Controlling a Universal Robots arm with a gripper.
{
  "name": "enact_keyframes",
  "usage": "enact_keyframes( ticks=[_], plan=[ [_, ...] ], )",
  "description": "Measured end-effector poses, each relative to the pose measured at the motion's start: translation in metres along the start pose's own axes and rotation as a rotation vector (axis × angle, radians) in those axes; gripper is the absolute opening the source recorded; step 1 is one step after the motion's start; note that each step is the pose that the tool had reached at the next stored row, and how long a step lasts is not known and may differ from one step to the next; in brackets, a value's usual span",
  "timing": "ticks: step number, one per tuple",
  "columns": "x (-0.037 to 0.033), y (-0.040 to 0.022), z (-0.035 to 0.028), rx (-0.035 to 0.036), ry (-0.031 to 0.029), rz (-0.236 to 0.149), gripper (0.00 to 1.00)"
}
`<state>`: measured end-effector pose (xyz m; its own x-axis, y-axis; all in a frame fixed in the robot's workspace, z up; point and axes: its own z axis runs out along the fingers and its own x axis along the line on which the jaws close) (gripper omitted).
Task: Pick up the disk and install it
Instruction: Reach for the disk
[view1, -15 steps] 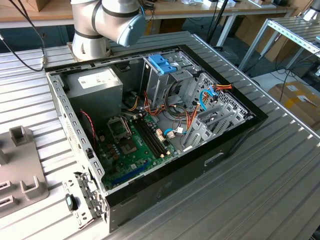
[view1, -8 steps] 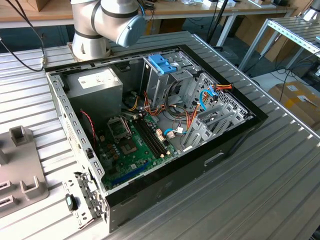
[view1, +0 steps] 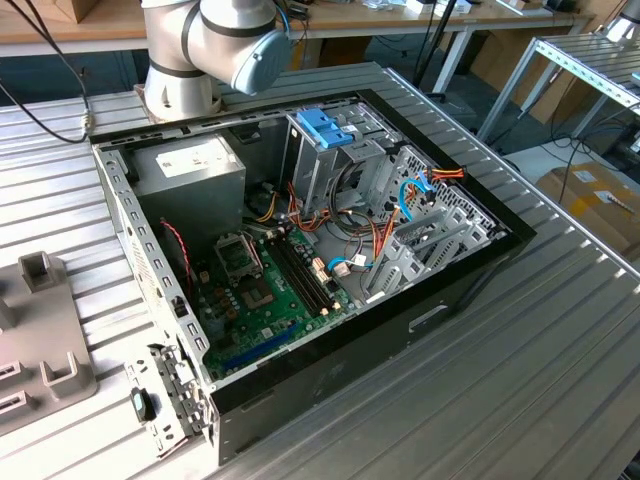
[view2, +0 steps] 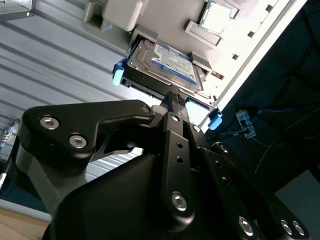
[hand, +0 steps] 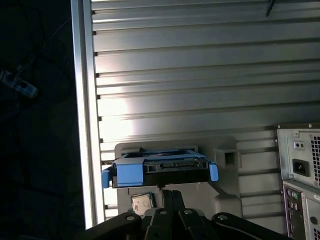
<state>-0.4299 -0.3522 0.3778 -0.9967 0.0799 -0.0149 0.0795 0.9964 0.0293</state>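
light-blue plastic frames the disk (view2: 165, 62), which sits in a grey holder (hand: 227, 180) straight ahead of the gripper (view2: 172, 98), its near edge at the tool's tip, likely so it can be taken endwise; the tool does not have hold of it.

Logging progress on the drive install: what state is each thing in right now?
Black metal computer case: side panel off, interior exposed.
Grey plastic holder: loaded.
Light-blue-framed rectangular hard disk: seated in that holder, label face showing, outside the case.
Black gripper: at the disk's edge; not holding it.
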Motion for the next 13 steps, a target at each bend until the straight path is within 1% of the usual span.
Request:
enact_keyframes(
  ticks=[1, 2, 3, 8, 10, 11, 13],
  plan=[
    [0.0, 0.0, 0.0004, 0.0037, 0.0078, 0.0, 0.11],
    [0.0001, 0.0001, 0.0009, 0.0101, 0.0222, 0.001, 0.11],
    [0.0, 0.0, 0.0011, 0.0132, 0.0248, 0.001, 0.11],
    [0.0, 0.0004, 0.0009, 0.016, 0.0248, 0.001, 0.11],
    [0.0003, 0.0036, 0.0014, 0.02, 0.0245, 0.0, 0.11],
    [0.0006, 0.0065, 0.0022, 0.0219, 0.0244, 0.0, 0.11],
    [0.0009, 0.0102, 0.0045, 0.0245, 0.0242, 0.0, 0.11]
  ],
)
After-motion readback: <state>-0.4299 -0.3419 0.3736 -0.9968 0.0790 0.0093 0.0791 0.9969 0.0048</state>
